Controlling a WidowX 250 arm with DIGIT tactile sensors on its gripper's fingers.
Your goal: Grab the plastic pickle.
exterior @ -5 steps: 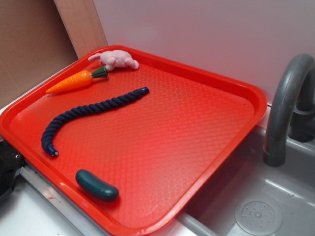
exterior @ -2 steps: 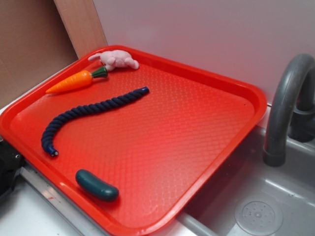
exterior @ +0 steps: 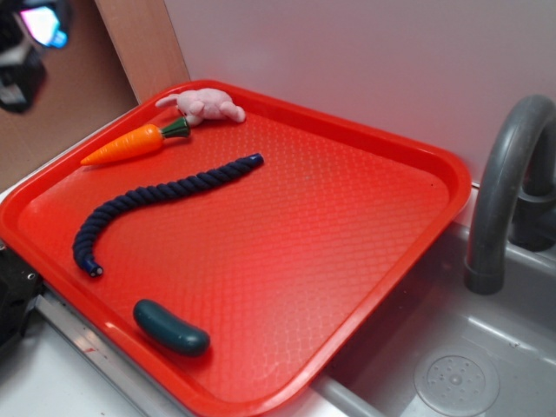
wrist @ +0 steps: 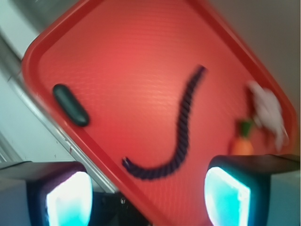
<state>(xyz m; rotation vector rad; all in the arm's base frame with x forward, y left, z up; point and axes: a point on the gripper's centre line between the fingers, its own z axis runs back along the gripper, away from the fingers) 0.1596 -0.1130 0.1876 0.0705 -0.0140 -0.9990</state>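
The plastic pickle (exterior: 171, 327) is a short, glossy dark teal piece lying flat near the front edge of the red tray (exterior: 417, 200). In the wrist view the plastic pickle (wrist: 71, 104) lies at the left, close to the rim of the tray (wrist: 42, 40). My gripper (exterior: 30, 39) hangs high at the top left corner of the exterior view, far from the pickle and above the tray's left side. From the wrist, the gripper (wrist: 148, 195) is open, its two pale fingers wide apart with nothing between them.
A long navy braided rope (exterior: 148, 204) curves across the tray's left half. An orange toy carrot (exterior: 130, 145) and a pink plush toy (exterior: 207, 105) lie at the back left. A grey faucet (exterior: 504, 191) and sink basin (exterior: 456, 378) stand to the right.
My gripper has come into the exterior view at the top left corner; it was out of view before. The pickle and the other things have not moved.
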